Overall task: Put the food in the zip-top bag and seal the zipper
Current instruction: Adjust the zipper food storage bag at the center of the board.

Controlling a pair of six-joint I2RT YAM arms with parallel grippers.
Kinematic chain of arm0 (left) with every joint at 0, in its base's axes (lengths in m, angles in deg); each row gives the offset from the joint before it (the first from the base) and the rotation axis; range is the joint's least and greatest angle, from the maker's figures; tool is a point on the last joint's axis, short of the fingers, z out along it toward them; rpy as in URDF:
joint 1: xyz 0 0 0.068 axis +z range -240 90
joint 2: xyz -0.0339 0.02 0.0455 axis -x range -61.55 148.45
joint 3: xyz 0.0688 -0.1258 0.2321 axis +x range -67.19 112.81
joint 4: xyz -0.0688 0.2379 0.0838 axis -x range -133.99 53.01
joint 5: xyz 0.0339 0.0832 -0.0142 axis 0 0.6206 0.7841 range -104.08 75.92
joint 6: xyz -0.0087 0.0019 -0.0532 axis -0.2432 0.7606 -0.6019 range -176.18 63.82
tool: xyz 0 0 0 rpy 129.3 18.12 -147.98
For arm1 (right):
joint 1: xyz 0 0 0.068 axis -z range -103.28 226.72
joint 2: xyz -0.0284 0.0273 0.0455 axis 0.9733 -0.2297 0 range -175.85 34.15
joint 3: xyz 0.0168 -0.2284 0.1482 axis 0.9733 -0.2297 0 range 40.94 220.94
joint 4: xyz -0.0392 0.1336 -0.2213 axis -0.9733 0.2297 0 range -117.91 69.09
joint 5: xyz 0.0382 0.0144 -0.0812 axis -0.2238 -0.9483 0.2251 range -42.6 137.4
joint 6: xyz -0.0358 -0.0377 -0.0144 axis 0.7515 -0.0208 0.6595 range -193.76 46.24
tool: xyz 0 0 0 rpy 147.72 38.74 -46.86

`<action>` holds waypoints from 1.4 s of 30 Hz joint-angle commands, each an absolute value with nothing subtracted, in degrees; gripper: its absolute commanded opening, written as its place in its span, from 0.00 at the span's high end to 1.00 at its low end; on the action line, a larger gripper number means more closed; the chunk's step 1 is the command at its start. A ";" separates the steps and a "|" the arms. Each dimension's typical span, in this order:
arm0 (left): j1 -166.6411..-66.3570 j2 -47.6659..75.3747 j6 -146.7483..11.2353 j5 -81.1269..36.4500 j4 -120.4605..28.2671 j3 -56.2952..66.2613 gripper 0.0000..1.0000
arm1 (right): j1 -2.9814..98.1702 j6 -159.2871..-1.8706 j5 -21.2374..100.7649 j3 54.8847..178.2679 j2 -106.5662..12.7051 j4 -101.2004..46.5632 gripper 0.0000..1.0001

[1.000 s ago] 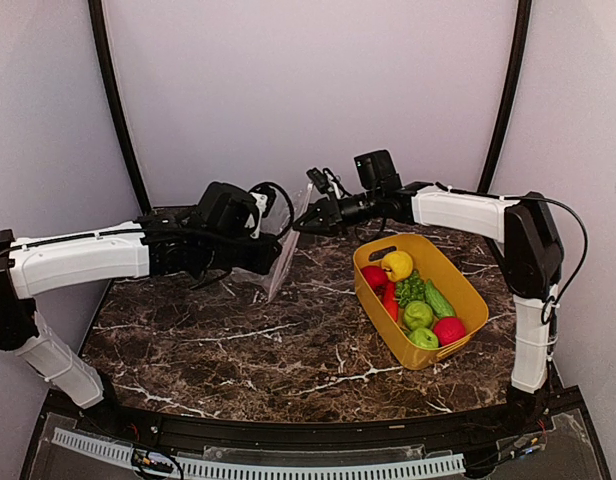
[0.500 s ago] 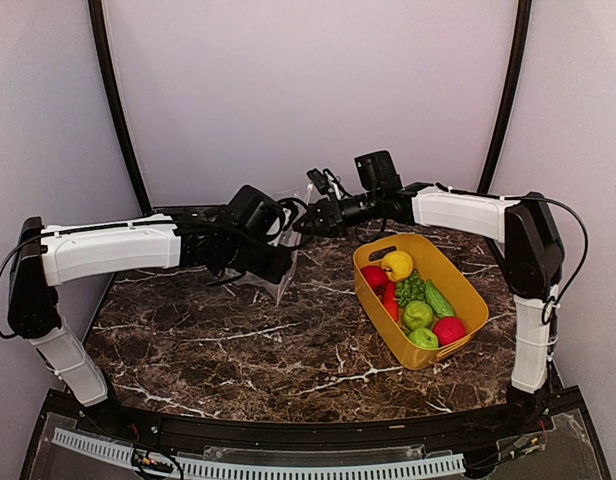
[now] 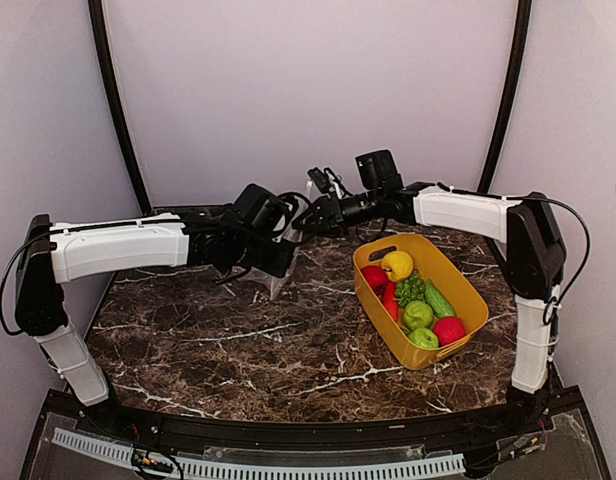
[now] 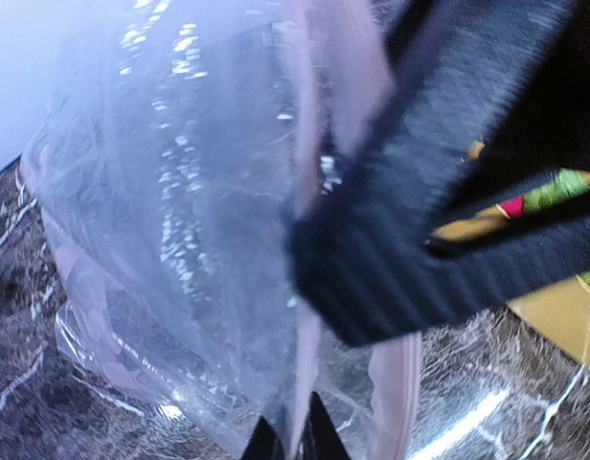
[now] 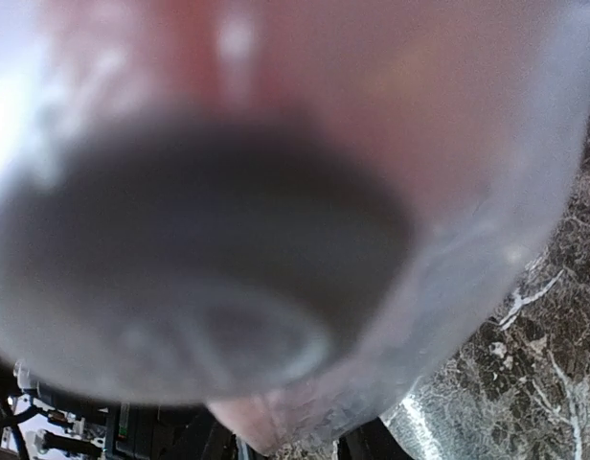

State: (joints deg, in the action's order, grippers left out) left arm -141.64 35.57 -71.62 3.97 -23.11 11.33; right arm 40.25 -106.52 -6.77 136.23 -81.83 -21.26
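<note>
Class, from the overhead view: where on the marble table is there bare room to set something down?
The broad front middle, bordered by the bag behind, the yellow tub on the right and the near edge of the table. Crowded at the back around the bag.

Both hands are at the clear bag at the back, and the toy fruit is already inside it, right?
No: the toy fruit lies in the yellow tub, as the top view shows. The left hand and right hand are at the clear bag at the back.
</note>
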 commanded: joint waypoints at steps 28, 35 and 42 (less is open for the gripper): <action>-142.35 31.90 -81.77 12.69 -28.07 9.02 0.98 | 36.08 -101.01 23.63 150.66 -85.96 -1.85 0.80; -142.45 31.36 -84.75 19.49 -26.88 8.05 0.88 | 35.81 -104.99 20.24 148.58 -85.13 -3.58 1.00; -142.47 34.06 -80.73 19.41 -29.40 8.85 0.67 | 35.43 -109.81 13.47 146.05 -83.78 -8.18 1.00</action>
State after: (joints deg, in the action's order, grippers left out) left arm -142.25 33.47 -82.72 18.39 -28.11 8.82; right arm 35.95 -106.63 17.62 147.09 -85.20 -4.84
